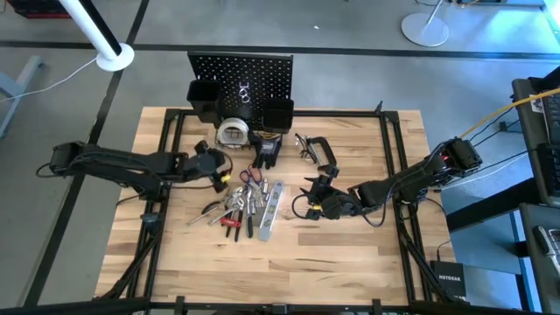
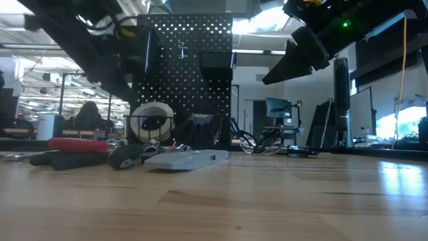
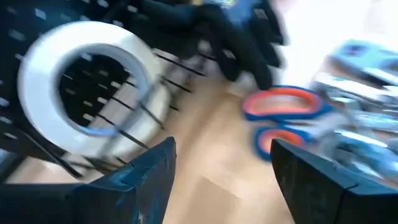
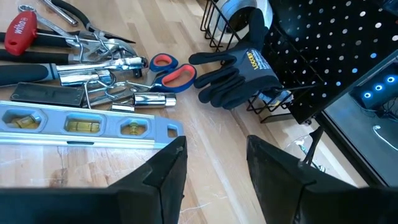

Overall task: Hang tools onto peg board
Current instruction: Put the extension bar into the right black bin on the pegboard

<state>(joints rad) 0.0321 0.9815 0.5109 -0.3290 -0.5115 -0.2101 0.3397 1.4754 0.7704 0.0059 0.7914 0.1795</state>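
At the far middle of the table (image 1: 350,262), the peg board (image 1: 254,74) is seen standing upright, with black bins (image 1: 203,98) fixed to its front. A tape roll (image 1: 232,132) is held in a wire basket (image 4: 214,28) at the board's foot, and black gloves (image 1: 267,150) are hung just right of it. Near of these, loose tools are heaped on the wood: scissors (image 4: 171,68), red-handled pliers (image 1: 229,222), and a level (image 1: 271,210) laid along the heap's right side. A C-clamp (image 1: 317,149) is left further right, apart from the heap.

The left claw (image 1: 220,166) is held above the table just left of the scissors, near the basket, its fingers (image 3: 143,180) spread with nothing between them. The right claw (image 1: 317,194) is held right of the level, fingers (image 4: 165,174) parted and empty.
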